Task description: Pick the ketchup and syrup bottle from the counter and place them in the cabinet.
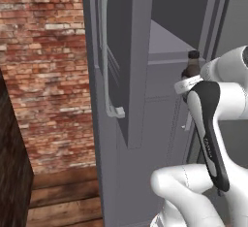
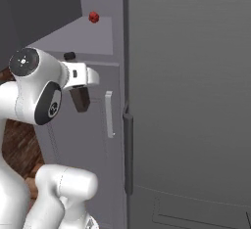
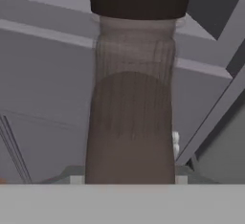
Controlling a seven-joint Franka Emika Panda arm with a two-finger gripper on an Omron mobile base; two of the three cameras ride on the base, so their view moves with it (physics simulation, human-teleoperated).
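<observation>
The dull brown syrup bottle (image 3: 131, 117) stands upright in my gripper (image 1: 190, 79), which is shut on it, with the dark cap (image 1: 193, 55) sticking up above the hand. I hold it in the air just in front of the open cabinet (image 1: 121, 51), a little below the edge of its inner shelf (image 1: 164, 41). In the right base view the bottle's body (image 2: 80, 99) hangs below the gripper (image 2: 78, 76). The red ketchup (image 2: 93, 16) lies on its side far back on the shelf (image 2: 83, 37). The counter is out of view.
The cabinet door swings out to the left with its long silver bar handle (image 1: 104, 51). A wide flat grey fridge (image 2: 196, 101) with a dark handle (image 2: 128, 149) stands right of the cabinet. A short silver handle (image 2: 109, 114) sits below the shelf. A brick wall (image 1: 43, 66) lies left.
</observation>
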